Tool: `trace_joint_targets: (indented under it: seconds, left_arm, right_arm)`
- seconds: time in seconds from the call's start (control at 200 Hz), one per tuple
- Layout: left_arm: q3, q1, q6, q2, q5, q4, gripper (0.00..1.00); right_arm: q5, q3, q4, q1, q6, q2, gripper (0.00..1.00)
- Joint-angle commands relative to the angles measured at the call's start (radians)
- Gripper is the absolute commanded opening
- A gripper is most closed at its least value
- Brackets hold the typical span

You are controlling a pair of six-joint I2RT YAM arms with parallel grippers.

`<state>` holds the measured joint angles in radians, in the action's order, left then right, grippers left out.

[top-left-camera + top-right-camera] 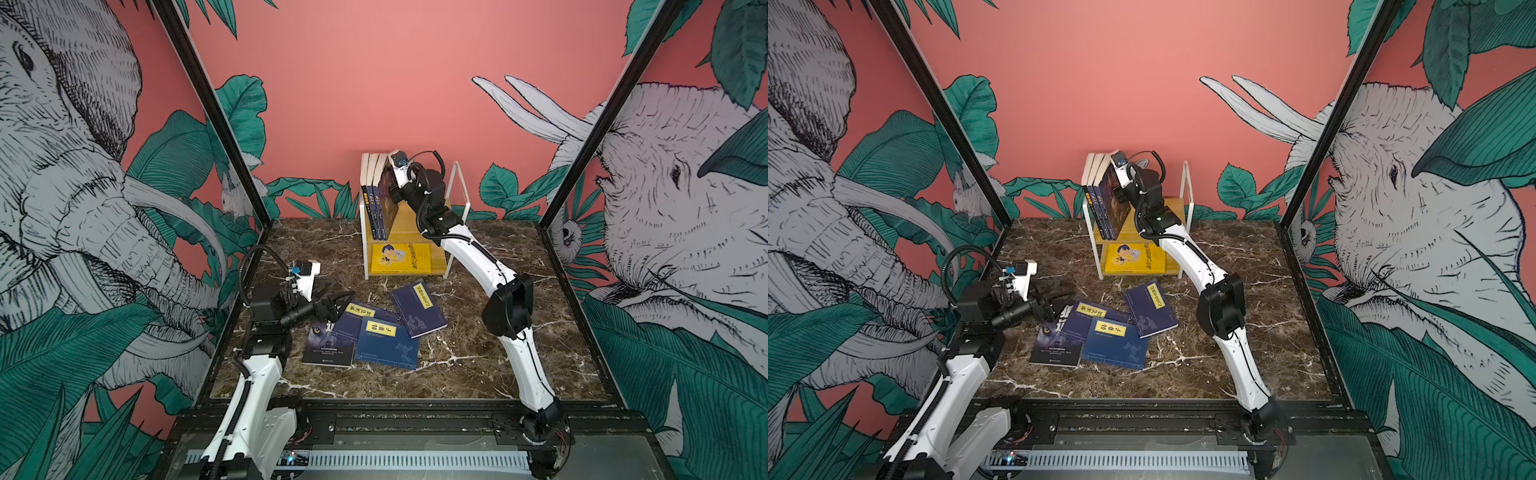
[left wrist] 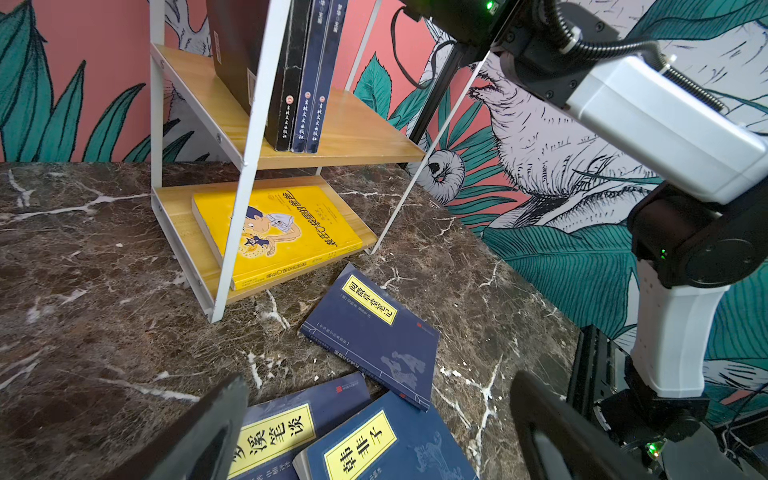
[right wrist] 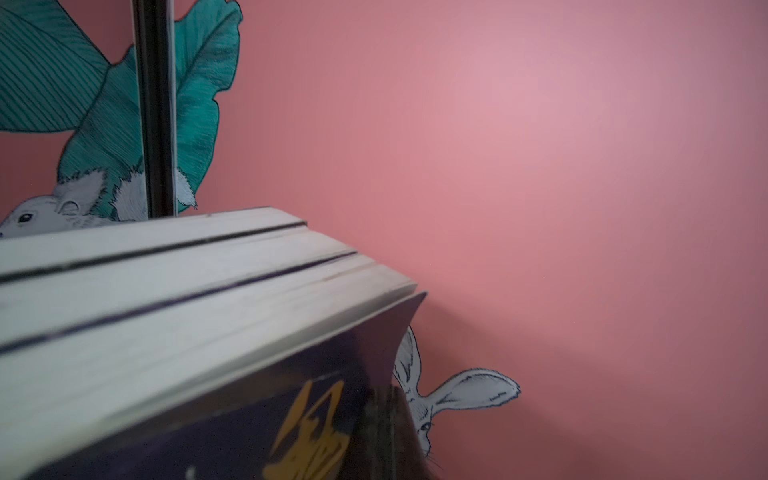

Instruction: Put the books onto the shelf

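Three navy books with yellow labels (image 1: 417,309) (image 1: 388,343) (image 1: 359,318) and a black wolf-eyes book (image 1: 328,345) lie overlapping on the marble table, the navy ones also in the left wrist view (image 2: 374,328). My left gripper (image 1: 332,297) (image 2: 380,390) hangs open just above their left end, holding nothing. On the upper board of the shelf (image 1: 457,166) (image 1: 1187,174) two purple-blue books (image 1: 384,199) (image 1: 1111,195) stand leaning left. My right gripper (image 1: 392,194) (image 3: 386,440) is shut, its tip against the outer one's cover (image 3: 208,415), whose corner curls up.
A dark brown book (image 1: 366,195) stands leftmost on the upper board. A yellow cartoon-cover book (image 1: 401,258) (image 2: 274,232) lies flat on the lower board. The upper board's right half (image 2: 365,129) is bare. Black frame posts (image 1: 582,166) edge the table.
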<state>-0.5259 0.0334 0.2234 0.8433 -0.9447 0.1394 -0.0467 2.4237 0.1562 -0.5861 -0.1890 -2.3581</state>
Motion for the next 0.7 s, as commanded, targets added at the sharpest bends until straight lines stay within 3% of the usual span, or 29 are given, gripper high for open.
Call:
trace_joint_targets:
  seconds: [0.0, 0.305, 0.585, 0.695]
  left_arm:
    - [-0.002, -0.004, -0.022, -0.005, -0.001, -0.006, 1.00]
    - [0.000, -0.005, -0.026, -0.010, -0.003, -0.003, 1.00]
    - [0.007, -0.005, -0.014, -0.010, -0.006, 0.011, 1.00]
    - [0.004, -0.004, -0.021, -0.012, -0.008, -0.001, 1.00]
  right_arm:
    - [-0.074, 0.079, 0.085, -0.002, 0.033, -0.034, 0.00]
    - [-0.087, 0.207, 0.107, -0.007, 0.078, -0.111, 0.01]
    - [-0.098, 0.136, 0.102, -0.016, 0.043, -0.053, 0.01]
    - [-0.018, 0.064, 0.093, -0.015, 0.050, 0.010, 0.01]
